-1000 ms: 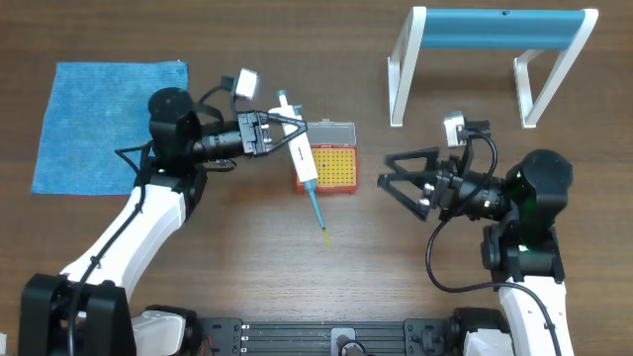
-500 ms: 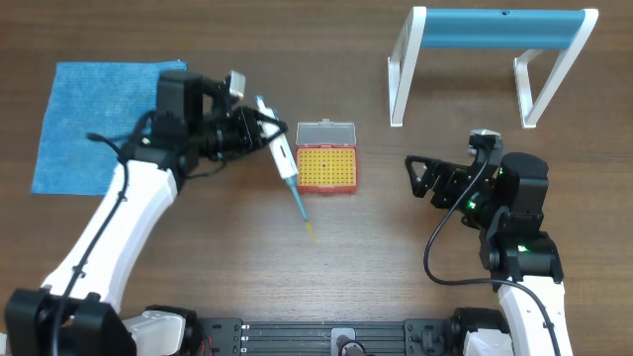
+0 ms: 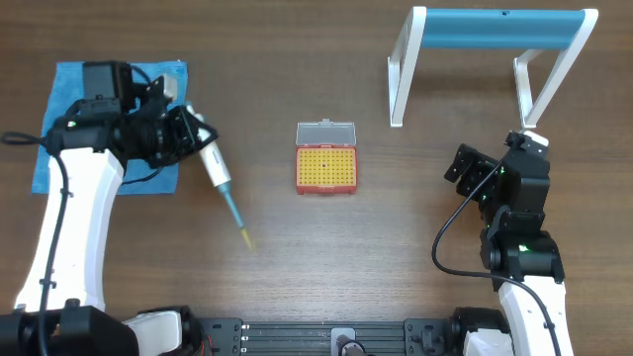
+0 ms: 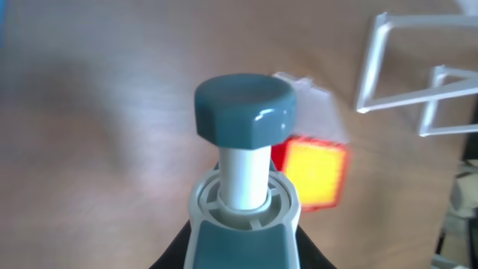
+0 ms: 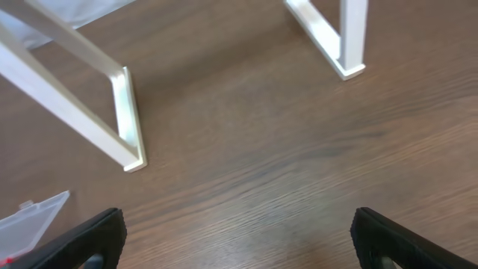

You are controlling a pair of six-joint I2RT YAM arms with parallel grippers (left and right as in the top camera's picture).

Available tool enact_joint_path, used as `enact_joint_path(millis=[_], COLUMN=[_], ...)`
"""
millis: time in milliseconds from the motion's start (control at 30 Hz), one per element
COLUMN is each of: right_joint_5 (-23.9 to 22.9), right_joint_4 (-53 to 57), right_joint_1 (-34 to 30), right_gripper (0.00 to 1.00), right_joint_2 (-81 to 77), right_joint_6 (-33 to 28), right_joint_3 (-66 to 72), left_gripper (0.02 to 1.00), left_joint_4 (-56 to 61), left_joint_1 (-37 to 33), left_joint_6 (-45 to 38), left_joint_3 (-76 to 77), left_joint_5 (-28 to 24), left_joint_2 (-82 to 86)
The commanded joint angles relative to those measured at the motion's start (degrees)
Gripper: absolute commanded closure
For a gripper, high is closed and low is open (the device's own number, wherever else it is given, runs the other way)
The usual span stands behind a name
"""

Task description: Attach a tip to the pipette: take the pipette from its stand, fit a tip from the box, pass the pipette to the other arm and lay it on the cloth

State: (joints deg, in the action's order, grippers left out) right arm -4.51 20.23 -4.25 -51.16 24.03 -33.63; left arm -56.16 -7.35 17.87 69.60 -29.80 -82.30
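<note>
My left gripper (image 3: 191,135) is shut on the white and teal pipette (image 3: 214,166) at the right edge of the blue cloth (image 3: 65,91). The pipette slants down over the bare table, and its yellow tip (image 3: 244,237) points toward the front. In the left wrist view its teal plunger cap (image 4: 243,110) stands close up, with the red tip box (image 4: 315,173) beyond it. The tip box (image 3: 326,170) sits mid-table with its clear lid open. My right gripper (image 3: 467,170) is open and holds nothing, well right of the box; its dark fingers (image 5: 95,237) stand wide apart.
The white stand with a blue top bar (image 3: 499,28) is at the back right, and its legs (image 5: 127,123) show in the right wrist view. Bare wooden table lies between the cloth and the box, and along the front.
My left arm has swung left with the pipette, from beside the tip box to the cloth's edge. My right arm has drawn back to the right, away from the box.
</note>
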Motion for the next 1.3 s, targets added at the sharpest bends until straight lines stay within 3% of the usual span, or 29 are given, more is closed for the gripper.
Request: enact_joint_path(millis=[33, 233, 500, 633, 867, 1067, 1300], right_joint_5=[-2.56, -2.56, -2.56, -2.56, -2.56, -2.54, -2.54], right_joint_4=[-0.09, -0.07, -0.07, -0.07, -0.07, -0.07, -0.07], right_joint_1=[-0.22, -0.22, -0.22, -0.22, -0.22, -0.22, -0.22], right_gripper=[0.027, 0.029, 0.027, 0.029, 0.027, 0.027, 0.027], right_joint_2=[0.31, 0.31, 0.31, 0.31, 0.31, 0.31, 0.31], right_joint_6=[-0.81, -0.81, -0.81, -0.81, -0.83, -0.81, -0.81], right_joint_3=[-1.36, -1.31, -1.31, -1.33, -1.31, -1.31, -1.31], left_gripper=[0.993, 0.993, 0.993, 0.993, 0.993, 0.991, 0.991], left_joint_4=[-5.38, -12.41, -26.03, -27.47, -31.63, -32.92, -26.82], left_joint_1=[-2.49, -4.79, -5.86, -5.95, -10.47, -13.57, -14.38], left_joint_6=[-5.62, -10.03, -14.34, -14.40, -17.31, -20.37, -28.09], left_joint_3=[2.12, 7.91, 29.59, 33.35, 40.19, 49.44, 51.76], left_joint_5=[4.37, 8.46, 17.64, 23.26, 25.55, 30.86, 41.77], left_joint_2=[0.17, -2.58, -18.80, -23.08, -31.19, -39.52, -46.18])
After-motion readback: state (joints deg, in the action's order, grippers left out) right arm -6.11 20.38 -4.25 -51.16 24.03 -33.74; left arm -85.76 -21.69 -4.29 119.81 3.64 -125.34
